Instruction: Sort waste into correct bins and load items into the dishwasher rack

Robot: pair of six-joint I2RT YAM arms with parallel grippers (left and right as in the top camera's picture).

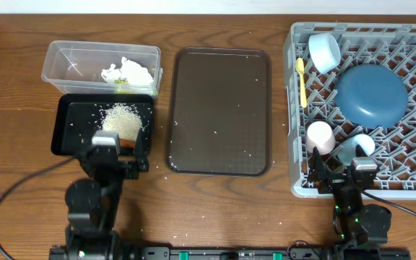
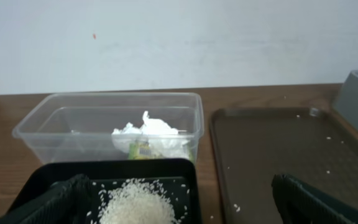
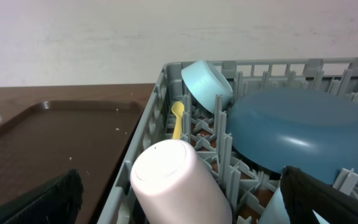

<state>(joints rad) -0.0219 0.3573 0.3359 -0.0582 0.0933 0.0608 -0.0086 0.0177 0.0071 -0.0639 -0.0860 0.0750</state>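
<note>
Wood table point(image 1: 20, 209), napkins point(image 1: 130, 71) in tub point(image 1: 62, 63), rice point(image 1: 120, 115) in black tray point(image 1: 63, 133)

Table point(image 1: 215, 209): tub point(image 1: 100, 45), black tray point(image 1: 67, 126), brown tray point(image 1: 219, 108), rack point(image 1: 292, 108).

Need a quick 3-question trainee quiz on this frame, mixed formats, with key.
1. True or false: the rice lies in the tub.
2. Where is the spoon? A) brown tray B) rack C) black tray
3. Fill in: the napkins lie in the ___.
Key: 1 false, it lies in the black tray; 2 B; 3 tub.
</note>
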